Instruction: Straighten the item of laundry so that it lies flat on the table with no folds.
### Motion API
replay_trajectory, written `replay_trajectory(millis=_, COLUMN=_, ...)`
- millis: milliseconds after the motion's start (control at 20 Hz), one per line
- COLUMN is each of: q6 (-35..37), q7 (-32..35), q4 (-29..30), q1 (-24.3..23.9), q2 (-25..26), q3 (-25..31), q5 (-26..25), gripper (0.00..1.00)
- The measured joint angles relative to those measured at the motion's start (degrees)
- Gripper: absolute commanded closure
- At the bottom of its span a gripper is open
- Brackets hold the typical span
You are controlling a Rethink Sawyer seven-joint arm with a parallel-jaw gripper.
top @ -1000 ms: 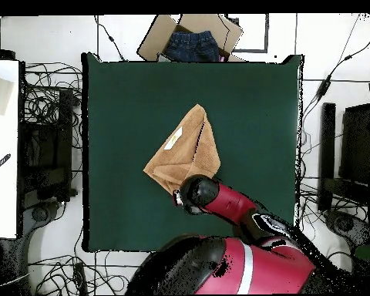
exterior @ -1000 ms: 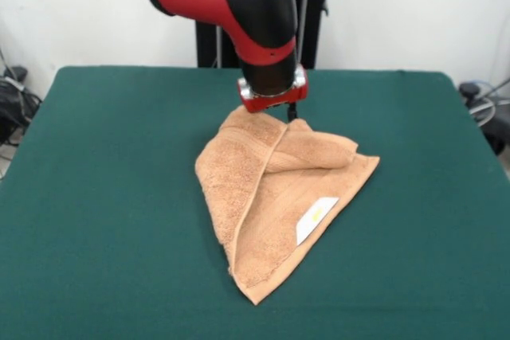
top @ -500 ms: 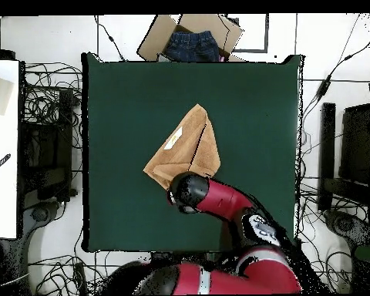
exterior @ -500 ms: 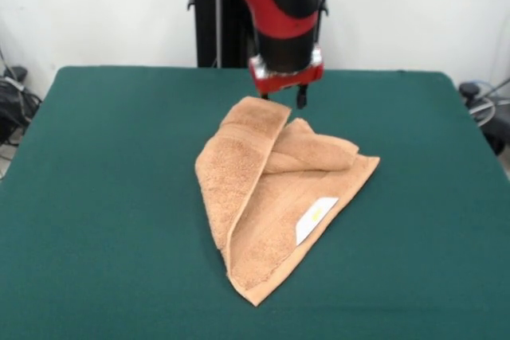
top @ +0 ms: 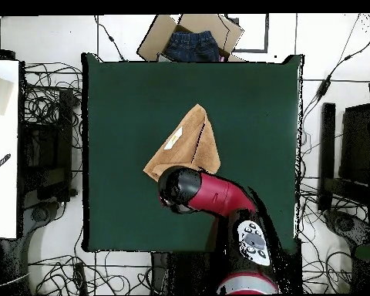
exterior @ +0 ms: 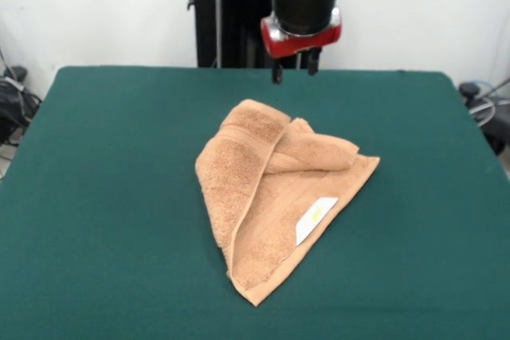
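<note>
Folded towel (exterior: 275, 197), tool (exterior: 293, 71) above, empty

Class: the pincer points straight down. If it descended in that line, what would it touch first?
Probably the dark green felt table top, just behind the folded tan terry towel. The open pincer hangs past the towel's far corner, though depth is uncertain.

I can read no text anywhere; the small white label (exterior: 316, 219) on the towel (exterior: 275, 197) bears only a yellowish mark, too small to make out.
</note>
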Motion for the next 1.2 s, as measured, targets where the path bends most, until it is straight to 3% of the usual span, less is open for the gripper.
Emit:
replay_trajectory(millis=650, q6=-0.7, q7=0.0, q4=-0.8, q1=-2.4, q2=1.8, q3=-0.5, q5=1.0, gripper=0.00)
replay_trajectory(millis=1200, q6=-0.3, q7=0.0, q4=-8.8, q1=-2.4, q2=5.3, q3=-0.4, q5=1.0, gripper=0.00)
